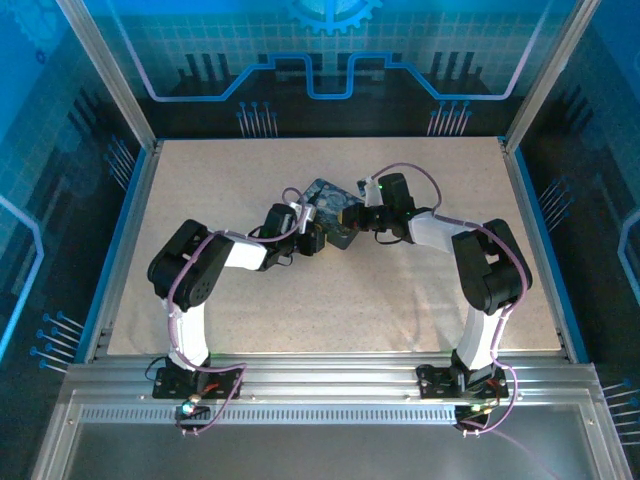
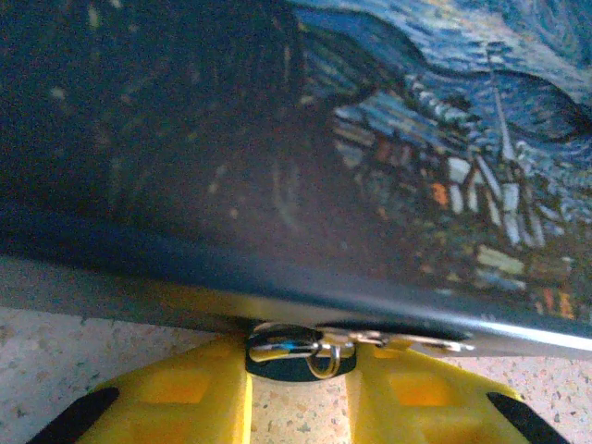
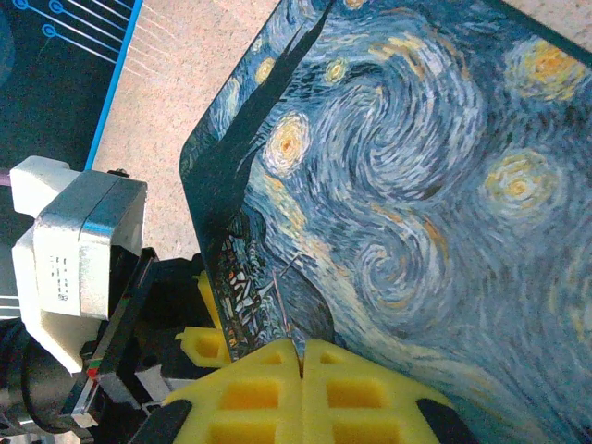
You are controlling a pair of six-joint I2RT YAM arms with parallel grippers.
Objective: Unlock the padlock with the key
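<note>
1. Tin (image 1: 330, 195): dark blue and swirl-painted, it lies on the table (image 1: 250, 310). The arms reach in from its left and right sides.
2. Padlock (image 2: 289, 359): it has a dark body and a thin silvery shackle, and sits right at the tin's lower edge on the speckled surface.
3. Left gripper (image 2: 298, 393): the yellow fingers stand part-way apart with their tips up against the tin's edge. One finger is on each side of the padlock, which lies between the fingertips. Whether they pinch it or merely flank it cannot be told.
4. Right gripper (image 3: 301, 356): the yellow fingers are clenched flat together, leaving only a thin seam. Their tips are at the tin's painted side.
</note>
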